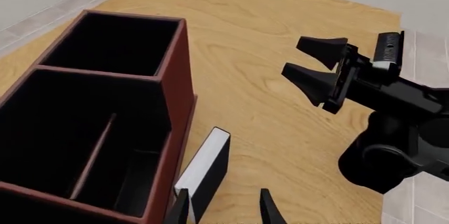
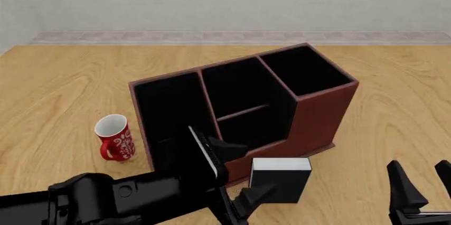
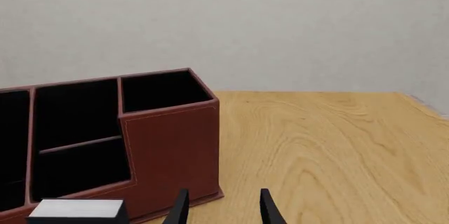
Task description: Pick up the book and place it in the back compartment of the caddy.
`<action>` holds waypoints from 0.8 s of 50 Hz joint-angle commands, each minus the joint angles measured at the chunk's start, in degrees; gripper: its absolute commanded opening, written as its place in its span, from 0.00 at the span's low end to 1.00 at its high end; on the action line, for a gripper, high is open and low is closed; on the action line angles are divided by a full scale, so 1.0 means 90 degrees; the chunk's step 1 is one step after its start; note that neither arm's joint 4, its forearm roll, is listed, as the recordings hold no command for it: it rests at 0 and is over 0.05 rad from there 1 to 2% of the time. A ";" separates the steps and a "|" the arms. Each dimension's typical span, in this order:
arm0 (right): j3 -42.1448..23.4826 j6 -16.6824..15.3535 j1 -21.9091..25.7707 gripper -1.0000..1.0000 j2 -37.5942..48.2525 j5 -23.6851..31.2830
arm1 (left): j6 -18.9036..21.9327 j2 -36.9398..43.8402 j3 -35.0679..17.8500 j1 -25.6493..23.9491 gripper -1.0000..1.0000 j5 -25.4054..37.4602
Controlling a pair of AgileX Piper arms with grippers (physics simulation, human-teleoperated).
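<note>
One seemingly hardbound rectangular black book (image 2: 280, 179)

The caddy (image 2: 320, 116) is reddish-brown outside and black-lined inside. The book (image 2: 280, 179) has a black cover and white page edges. The mug (image 2: 115, 137) is red with a white pattern, and the bench (image 2: 63, 85) is pale wood grain.

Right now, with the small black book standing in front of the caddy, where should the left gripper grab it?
Grip the small black book across its two flat black covers near the top, coming from above. It stands upright, white page edges up, beside the reddish-brown wooden caddy, so the thin width fits the open left gripper, already next to it.
</note>
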 commanded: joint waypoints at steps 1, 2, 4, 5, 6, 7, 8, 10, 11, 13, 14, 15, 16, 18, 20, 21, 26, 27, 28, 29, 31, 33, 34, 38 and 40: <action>0.0003 0.0003 0.0000 1.00 0.0058 -0.0059 | 0.0079 0.0539 -0.0128 -0.0003 1.00 -0.0063; 0.0001 0.0002 0.0001 1.00 0.0002 -0.0001 | 0.0066 0.0583 -0.0126 0.0018 1.00 -0.0081; -0.0001 -0.0003 0.0001 1.00 -0.0034 0.0033 | 0.0037 0.0646 -0.0176 0.0056 1.00 -0.0031; 0.0000 0.0000 0.0000 1.00 -0.0026 0.0026 | 0.0018 0.0665 -0.0182 0.0059 1.00 -0.0025; -0.0001 0.0002 0.0000 1.00 -0.0037 0.0038 | 0.0019 0.0690 -0.0183 0.0069 1.00 -0.0028; -0.0004 0.0003 0.0000 1.00 -0.0080 0.0084 | -0.0001 0.0752 -0.0182 0.0065 1.00 -0.0043; -0.0005 0.0001 0.0001 1.00 -0.0094 0.0100 | -0.0007 0.0762 -0.0186 0.0073 1.00 -0.0039; -0.0001 -0.0003 0.0001 1.00 -0.0049 0.0049 | -0.0002 0.0807 -0.0216 0.0142 1.00 -0.0013; -0.0001 0.0000 0.0001 1.00 -0.0038 0.0039 | -0.0006 0.0843 -0.0235 0.0193 1.00 -0.0005; -0.0012 0.0002 0.0001 1.00 -0.0117 0.0129 | 0.0024 0.0918 -0.0262 0.0228 1.00 0.0010; -0.0004 -0.0001 0.0002 1.00 -0.0062 0.0065 | 0.0024 0.0946 -0.0265 0.0236 1.00 0.0008; -0.0004 -0.0003 0.0002 1.00 -0.0055 0.0057 | 0.0025 0.0956 -0.0274 0.0245 1.00 0.0017; -0.0003 -0.0002 0.0002 1.00 -0.0049 0.0050 | 0.0023 0.0971 -0.0279 0.0268 1.00 0.0020; -0.0002 0.0002 0.0002 1.00 -0.0052 0.0054 | 0.0022 0.0944 -0.0279 0.0271 1.00 0.0036; -0.0004 -0.0002 0.0002 1.00 -0.0063 0.0066 | 0.0025 0.0889 -0.0273 0.0261 1.00 0.0036; -0.0004 -0.0002 0.0002 1.00 -0.0063 0.0066 | 0.0025 0.0888 -0.0273 0.0261 1.00 0.0036; -0.0012 -0.0002 0.0003 1.00 -0.0087 0.0097 | 0.0045 0.0886 -0.0241 0.0328 1.00 -0.0022; -0.0007 -0.0002 0.0003 1.00 -0.0076 0.0081 | 0.0050 0.0880 -0.0244 0.0331 1.00 -0.0020; -0.0007 -0.0002 0.0003 1.00 -0.0074 0.0080 | 0.0050 0.0880 -0.0244 0.0331 1.00 -0.0019; -0.0003 0.0000 0.0004 1.00 -0.0045 0.0049 | 0.0042 0.0923 -0.0257 0.0372 1.00 -0.0008; -0.0005 -0.0001 0.0004 1.00 -0.0042 0.0047 | 0.0048 0.0984 -0.0279 0.0415 1.00 -0.0001; 0.0000 -0.0003 0.0004 1.00 0.0011 -0.0010 | 0.0024 0.1045 -0.0293 0.0423 1.00 -0.0010; 0.0000 -0.0001 0.0004 1.00 0.0002 -0.0001 | 0.0013 0.1107 -0.0307 0.0441 1.00 -0.0012; 0.0003 -0.0002 0.0004 1.00 0.0013 -0.0014 | -0.0069 0.1183 -0.0360 0.0403 1.00 0.0031; 0.0001 -0.0001 0.0004 1.00 0.0013 -0.0012 | -0.0112 0.1247 -0.0368 0.0419 1.00 0.0009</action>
